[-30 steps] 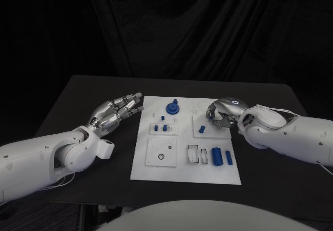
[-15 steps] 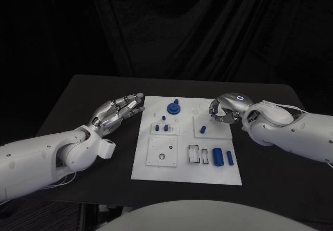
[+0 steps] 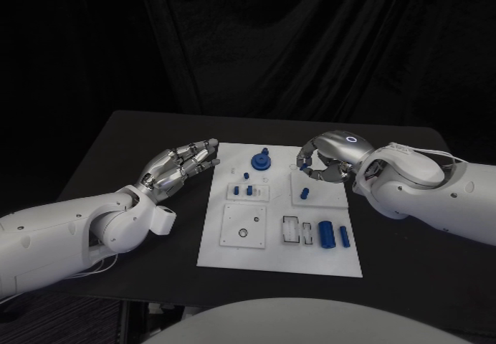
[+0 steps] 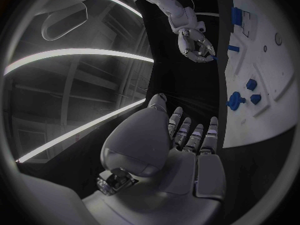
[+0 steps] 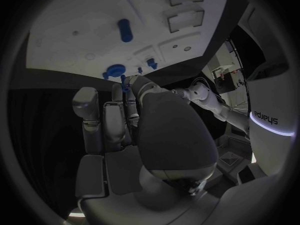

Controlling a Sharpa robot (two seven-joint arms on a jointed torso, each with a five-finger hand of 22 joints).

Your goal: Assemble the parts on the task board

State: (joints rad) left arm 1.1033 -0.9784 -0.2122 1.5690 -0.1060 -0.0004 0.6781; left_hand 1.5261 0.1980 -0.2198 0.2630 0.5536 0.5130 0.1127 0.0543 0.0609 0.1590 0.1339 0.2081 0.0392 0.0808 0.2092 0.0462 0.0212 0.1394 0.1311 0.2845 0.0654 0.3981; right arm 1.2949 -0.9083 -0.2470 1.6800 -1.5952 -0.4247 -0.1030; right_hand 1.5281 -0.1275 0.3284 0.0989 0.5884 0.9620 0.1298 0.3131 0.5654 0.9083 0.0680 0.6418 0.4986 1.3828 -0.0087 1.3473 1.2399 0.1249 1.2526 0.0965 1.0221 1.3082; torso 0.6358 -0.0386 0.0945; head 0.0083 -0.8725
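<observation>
The white task board (image 3: 240,252) lies mid-table. On it stand a blue round knob (image 3: 261,161), small blue pegs (image 3: 244,190) and a single blue peg (image 3: 305,192). Two blue cylinders (image 3: 325,233) lie at its right edge. My right hand (image 3: 325,162) hovers above the board's far right corner with its fingers curled in. A small blue part (image 5: 125,88) sits pinched at their tips. My left hand (image 3: 184,165) floats beside the board's left edge, fingers stretched out and holding nothing.
Two rectangular slots (image 3: 297,229) and a square plate with a hole (image 3: 243,228) take up the board's near half. Bare black table (image 3: 124,143) surrounds the board, with a dark curtain behind.
My right hand has lifted off the board's right plate and moved toward the far edge with fingers curled. The left hand has hardly moved.
</observation>
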